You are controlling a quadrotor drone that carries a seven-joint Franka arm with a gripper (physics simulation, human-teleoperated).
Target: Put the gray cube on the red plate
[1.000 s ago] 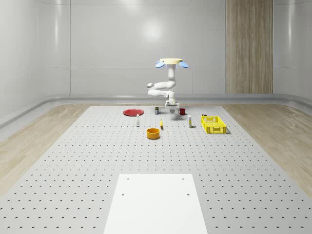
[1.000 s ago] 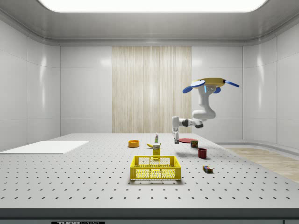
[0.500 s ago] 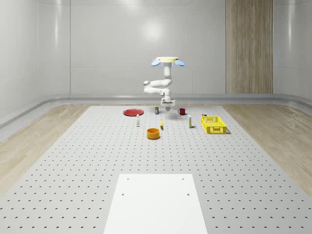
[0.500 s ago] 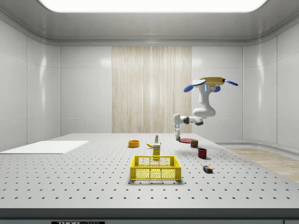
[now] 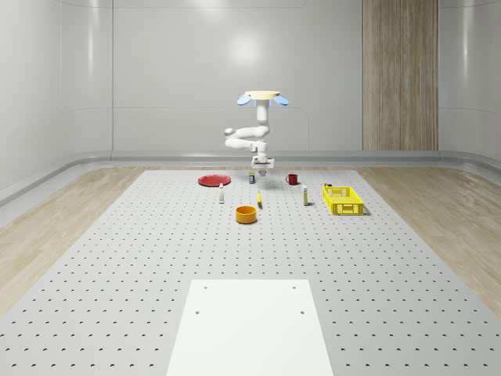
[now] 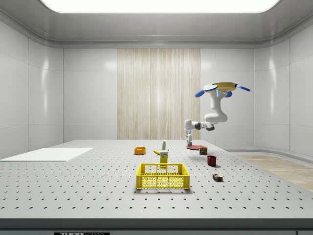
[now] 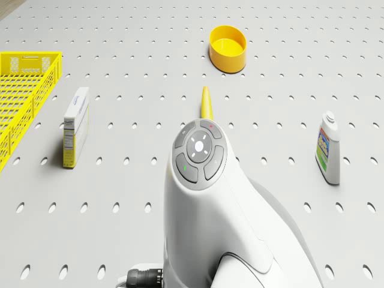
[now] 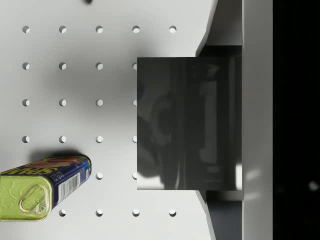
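- Gripper (image 5: pixel 261 169) hanging low above the perforated table (image 5: pixel 156 258), pointed straight down, clamped on the gray cube (image 8: pixel 187 122).
- Cube pressed against one finger (image 8: pixel 257 120) in the wrist view, lifted off the table, a tin can (image 8: pixel 42 187) standing upright below and beside it.
- Arm (image 7: pixel 210 204) folded in an elbow beneath the drone (image 5: pixel 261 97).
- Drone hovering over the table's far end, near the dark red cup (image 5: pixel 292 179).
- Red plate (image 5: pixel 214 180) flat on the table, toward the whole-scene view's left of the gripper, apart from the cube.
- Nearer the camera: yellow bowl (image 5: pixel 246 214), yellow basket (image 5: pixel 343 200).
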